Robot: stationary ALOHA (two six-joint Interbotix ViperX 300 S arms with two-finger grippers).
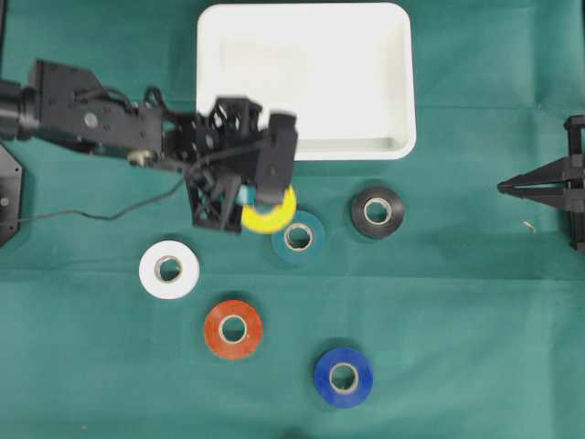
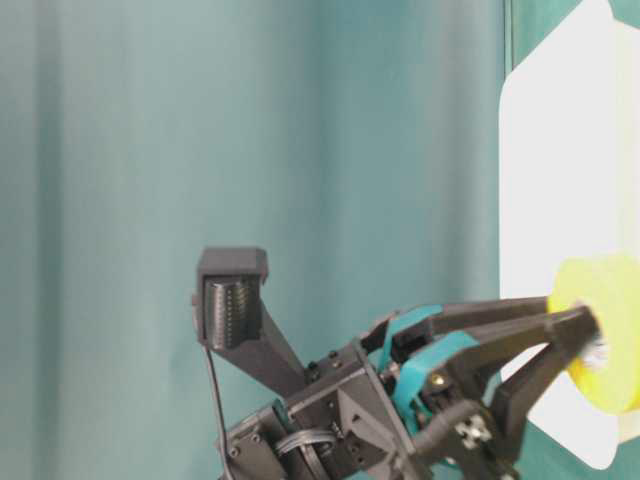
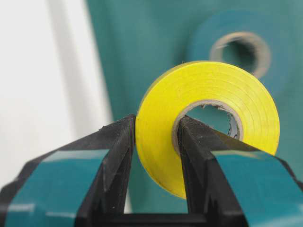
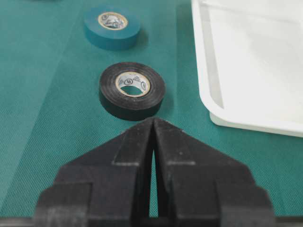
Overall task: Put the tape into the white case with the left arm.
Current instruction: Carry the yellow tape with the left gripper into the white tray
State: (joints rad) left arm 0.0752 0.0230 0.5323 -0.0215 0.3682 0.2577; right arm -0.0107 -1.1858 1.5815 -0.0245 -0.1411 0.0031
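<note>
Low in the frame, toward the right: left gripper point(image 2: 590, 335), black with teal bands, fingers clamped on a yellow tape roll point(image 2: 612, 330), one finger outside the ring, the other through its hole. Behind the roll, along the right edge: white case point(image 2: 560, 170), seen tilted. Left of the gripper: a black camera block point(image 2: 232, 298) on a strut, cable trailing down. Teal backdrop point(image 2: 250, 130) elsewhere.

It looked like a robotics lab: a bench point(image 1: 457, 366) draped in plain green cloth point(image 1: 82, 366), two black robot arms point(image 1: 91, 119) fixed at opposite sides, a loose cable point(image 1: 91, 217) trailing, and tape rolls point(image 1: 233, 328) in assorted colours laid out by a white tray point(image 1: 402, 91).
</note>
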